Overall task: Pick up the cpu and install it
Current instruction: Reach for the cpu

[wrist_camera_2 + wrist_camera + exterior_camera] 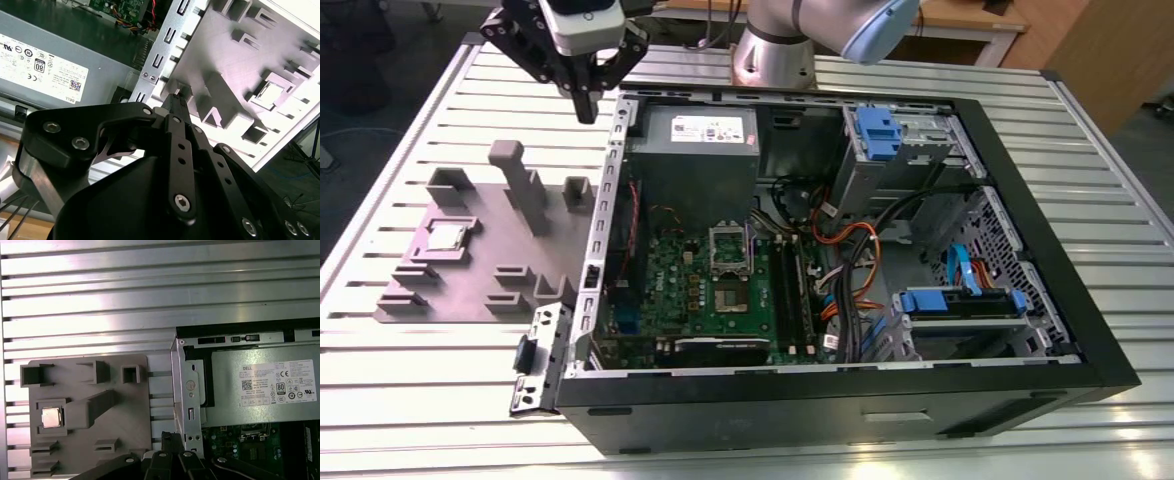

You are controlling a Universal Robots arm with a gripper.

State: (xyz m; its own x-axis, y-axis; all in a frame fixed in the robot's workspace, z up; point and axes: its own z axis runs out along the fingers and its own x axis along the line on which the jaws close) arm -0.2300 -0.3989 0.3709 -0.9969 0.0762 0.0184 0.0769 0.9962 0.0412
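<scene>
cpu [447,237] lies flat in square recess of gray fixture [474,280] on slatted table [427,400], just beside open computer case [854,400]; gripper [587,106] hangs above case rim near fixture, well apart from cpu; jaws pressed together, grasping nothing; judgement: chip light, rigid, metal top slick, underside likely fragile; best pinched gently by two opposite edges, kept level.

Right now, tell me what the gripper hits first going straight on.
Probably the slatted table, in the gap between the gray fixture and the case's metal edge; depth is unclear, so the gripper might clip that edge.
</scene>
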